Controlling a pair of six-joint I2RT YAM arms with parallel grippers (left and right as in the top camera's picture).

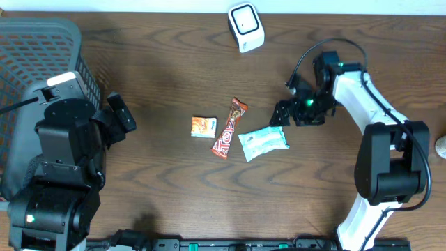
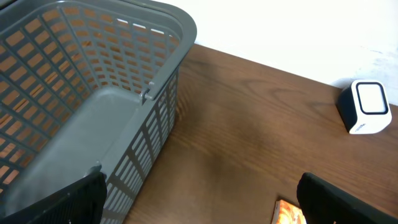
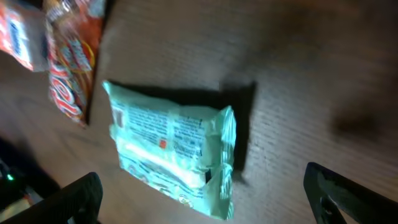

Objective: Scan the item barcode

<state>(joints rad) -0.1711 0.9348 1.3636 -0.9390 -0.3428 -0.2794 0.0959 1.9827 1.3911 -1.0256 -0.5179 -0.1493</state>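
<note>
A dark brown wood-grain counter (image 1: 167, 202) fills the overhead view. The left wrist and overhead views show the plain white wall (image 2: 298, 31) behind its far edge. A grey plastic lattice basket (image 1: 35, 49) sits at the far left corner, and the left wrist and overhead cameras both look down into it, to its solid grey floor.

The black left arm (image 1: 63, 160) hangs beside the basket, its jaws spread wide and gripping nothing. The white right arm (image 1: 362, 97) reaches in from the right. Its jaws also stand wide apart and hold nothing, just to the right of the pale green packet (image 1: 263, 142).

That packet lies flat on the counter near the middle, well apart from the white scanner (image 1: 246, 26). The scanner stands by the far edge and has a pale, dark-rimmed window in its face. Just left of the packet lies a red-orange bar wrapper (image 1: 230, 127), and left of that a small orange-and-white sachet (image 1: 203, 126).

The right wrist view is close and blurred, but it shows what the overhead cannot. The packet's upturned face carries a block of fine print, a small red mark and a crimped end seam. None of the print can be read, and I cannot tell whether a barcode is among it. The bar's white lettering is likewise too smeared to read. A small pale round thing (image 1: 441, 145) sits at the counter's right edge.
</note>
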